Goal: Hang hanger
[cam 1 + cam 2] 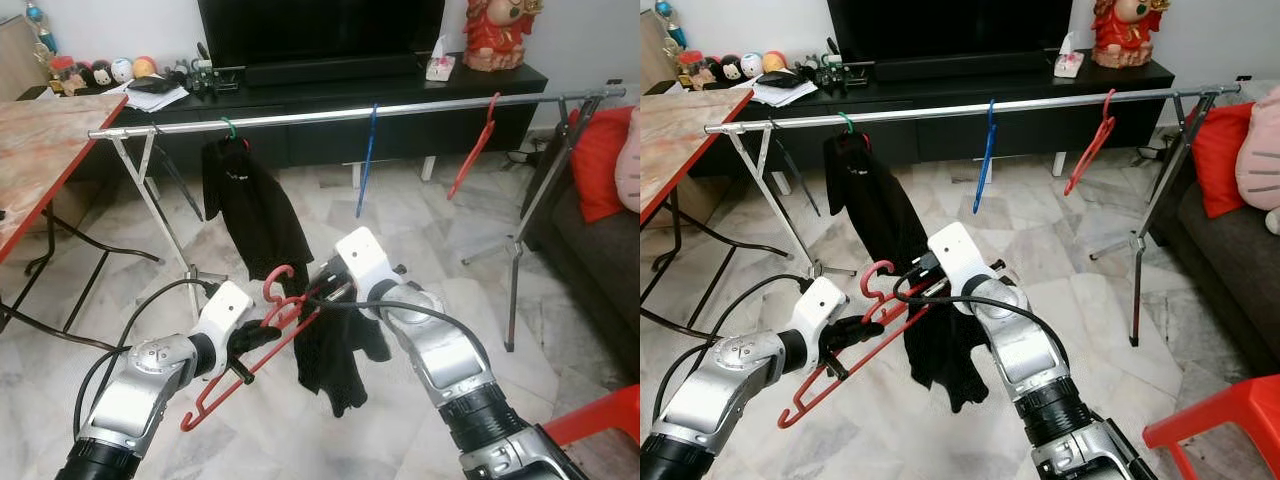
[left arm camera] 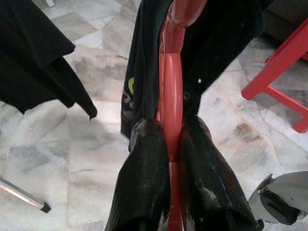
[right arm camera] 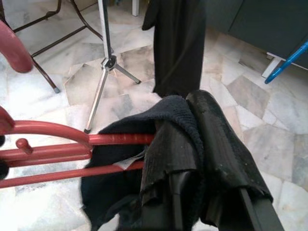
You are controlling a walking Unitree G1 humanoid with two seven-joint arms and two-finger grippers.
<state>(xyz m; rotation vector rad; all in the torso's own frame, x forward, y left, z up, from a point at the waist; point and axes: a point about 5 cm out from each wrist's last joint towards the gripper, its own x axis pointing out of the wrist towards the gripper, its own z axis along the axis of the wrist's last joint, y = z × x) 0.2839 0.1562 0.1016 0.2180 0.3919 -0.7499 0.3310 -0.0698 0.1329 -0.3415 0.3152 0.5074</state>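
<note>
A red hanger is held low in front of me, tilted, with my left gripper shut on its bar; in the left wrist view the fingers squeeze the red bar. A black garment drapes over the hanger's other end, and my right gripper is shut on that cloth beside the red bars. Beyond stands a silver clothes rail. On it hang a black garment on a green hanger, a blue hanger and a red hanger.
A marble-topped folding table stands at the left. A black TV cabinet runs behind the rail. A dark sofa with a red cushion is at the right, and a red chair at the lower right.
</note>
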